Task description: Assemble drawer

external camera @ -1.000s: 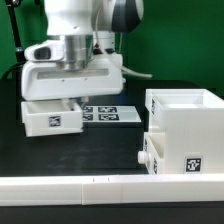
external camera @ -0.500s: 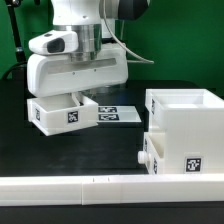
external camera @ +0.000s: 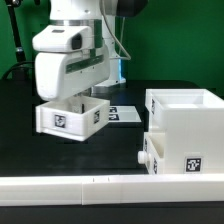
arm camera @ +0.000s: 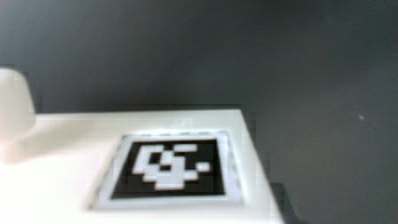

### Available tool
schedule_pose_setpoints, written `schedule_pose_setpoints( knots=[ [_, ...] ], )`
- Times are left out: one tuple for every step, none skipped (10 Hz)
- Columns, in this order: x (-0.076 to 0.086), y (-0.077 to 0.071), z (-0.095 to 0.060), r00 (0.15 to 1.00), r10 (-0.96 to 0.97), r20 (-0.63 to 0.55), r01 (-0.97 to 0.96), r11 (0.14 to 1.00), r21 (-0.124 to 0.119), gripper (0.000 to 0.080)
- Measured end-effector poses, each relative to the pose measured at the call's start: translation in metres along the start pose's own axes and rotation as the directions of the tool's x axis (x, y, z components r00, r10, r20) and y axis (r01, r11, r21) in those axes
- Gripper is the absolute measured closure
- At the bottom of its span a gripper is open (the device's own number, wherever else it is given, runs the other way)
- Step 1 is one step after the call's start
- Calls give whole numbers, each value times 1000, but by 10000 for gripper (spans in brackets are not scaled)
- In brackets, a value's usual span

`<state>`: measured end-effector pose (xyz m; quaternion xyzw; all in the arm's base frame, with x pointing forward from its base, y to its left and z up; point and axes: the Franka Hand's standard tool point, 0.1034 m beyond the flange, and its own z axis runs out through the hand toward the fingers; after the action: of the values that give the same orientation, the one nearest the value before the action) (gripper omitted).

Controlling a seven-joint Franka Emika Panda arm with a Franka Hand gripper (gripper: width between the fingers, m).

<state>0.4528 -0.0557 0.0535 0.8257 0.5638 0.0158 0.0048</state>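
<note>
You are looking at the gripper (external camera: 72,95) holding a small tray (external camera: 72,116) clear above the table (external camera: 20,150). Its fingers are clamping the tray's wall. The housing (external camera: 185,135) is sitting well apart, toward the exterior view's right.

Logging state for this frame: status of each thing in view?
gripper: shut on small tray, raised
small tray: held off the table, upright
housing: on table, open top up
second tray: at housing front, knob out
marker board: flat, partly hidden

Tray (external camera: 72,116) lifted — carried toward the housing (external camera: 185,135).
</note>
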Motion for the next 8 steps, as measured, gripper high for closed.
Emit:
schedule_pose_setpoints(
  knots=[
    [-2,-1,1,999,-52,3,52,999,2,757],
    [-3,-1,1,990,-139,7,139,990,2,757],
    [-4,-1,1,977,-215,11,215,977,3,757],
    [-5,0,2,964,-265,14,264,964,8,757],
    [-5,6,2,949,-315,15,315,949,15,757],
    [0,15,-1,948,-318,16,318,948,21,757],
    [7,25,-4,945,-326,16,325,945,27,757],
    [13,36,-6,944,-330,15,329,944,32,757]
  ],
)
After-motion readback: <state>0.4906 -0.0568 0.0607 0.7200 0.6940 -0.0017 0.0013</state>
